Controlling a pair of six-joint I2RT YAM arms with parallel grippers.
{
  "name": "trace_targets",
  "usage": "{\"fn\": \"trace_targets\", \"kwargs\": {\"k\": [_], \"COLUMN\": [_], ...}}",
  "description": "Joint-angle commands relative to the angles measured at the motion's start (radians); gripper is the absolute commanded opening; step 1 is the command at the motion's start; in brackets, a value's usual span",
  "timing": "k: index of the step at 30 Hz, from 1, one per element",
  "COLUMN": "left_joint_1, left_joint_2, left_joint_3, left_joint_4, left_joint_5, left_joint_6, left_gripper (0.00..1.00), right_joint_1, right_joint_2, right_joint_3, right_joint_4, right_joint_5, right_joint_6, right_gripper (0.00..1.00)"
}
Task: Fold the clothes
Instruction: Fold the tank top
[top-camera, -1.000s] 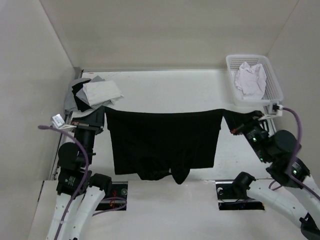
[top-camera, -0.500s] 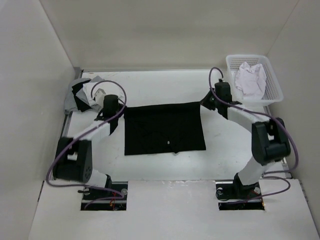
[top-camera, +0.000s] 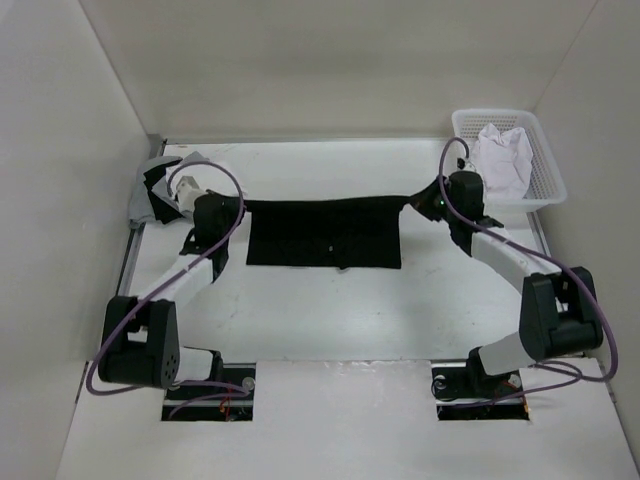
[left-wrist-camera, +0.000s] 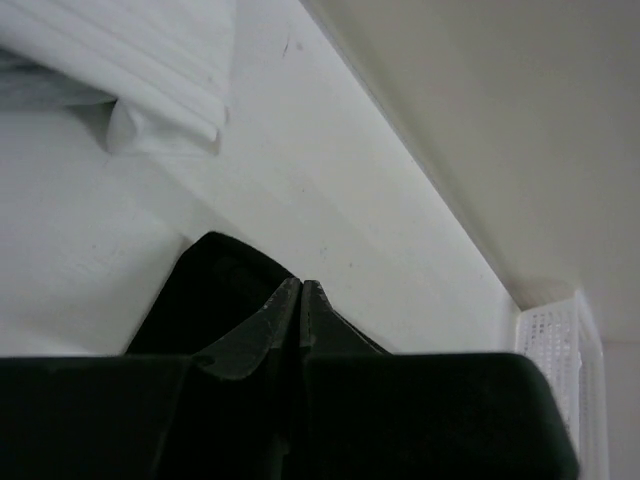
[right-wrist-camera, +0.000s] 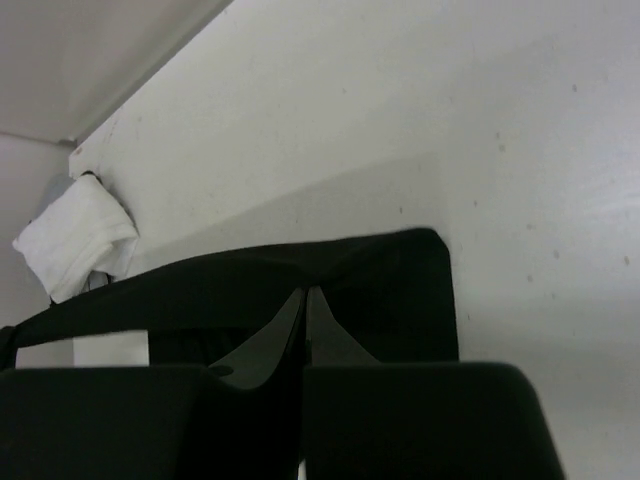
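Observation:
The clothes (top-camera: 325, 235), a plain black garment, lie as a wide strip across the far middle of the white table (top-camera: 320, 320). Their far edge is pulled straight between both arms. My left gripper (top-camera: 238, 206) is shut on the far left corner. In the left wrist view its tips (left-wrist-camera: 301, 284) meet over black fabric (left-wrist-camera: 215, 275). My right gripper (top-camera: 425, 203) is shut on the far right corner. In the right wrist view its tips (right-wrist-camera: 305, 291) close on the dark cloth (right-wrist-camera: 400, 280), which stretches away to the left.
A white basket (top-camera: 545, 170) holding a white cloth (top-camera: 500, 160) stands at the back right. A pile of grey, white and black garments (top-camera: 160, 185) lies at the back left, close behind my left arm. Walls enclose the table on three sides.
Both arms have lowered the garment from high in the air towards the far part of the table. It now lies lower and shorter than half a second ago, with both grippers farther apart.

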Motion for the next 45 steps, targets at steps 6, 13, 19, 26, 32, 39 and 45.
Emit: {"fn": "trace_targets", "kwargs": {"k": [6, 13, 19, 26, 32, 39, 45], "left_joint_1": [0.022, 0.026, 0.028, 0.152, 0.143, -0.156, -0.254], "left_joint_2": [-0.212, -0.204, -0.186, -0.207, -0.336, -0.247, -0.186], "left_joint_3": [-0.255, -0.325, -0.393, -0.486, -0.465, -0.353, -0.341], "left_joint_4": [0.082, 0.098, 0.117, 0.123, 0.111, 0.137, 0.229], "left_joint_5": [0.066, 0.097, 0.103, 0.139, 0.137, -0.016, -0.026], "left_joint_6": [-0.015, -0.019, -0.029, -0.105, -0.139, -0.07, -0.064], "left_gripper": [0.01, 0.01, 0.04, 0.23, 0.26, 0.26, 0.26], "right_joint_1": [0.039, 0.123, 0.18, 0.191, 0.177, 0.136, 0.14], "right_joint_2": [-0.228, -0.3, -0.317, -0.358, -0.354, -0.029, 0.085], "right_joint_3": [-0.265, -0.427, -0.531, -0.589, -0.559, -0.482, -0.471], "right_joint_4": [0.115, 0.114, 0.117, 0.111, 0.183, 0.35, 0.479], "right_joint_5": [0.048, 0.104, 0.141, 0.157, 0.171, 0.008, -0.012], "right_joint_6": [0.04, 0.044, 0.07, 0.084, 0.057, 0.148, 0.265], "right_gripper": [0.0, 0.0, 0.0, 0.29, 0.52, 0.4, 0.22]}}
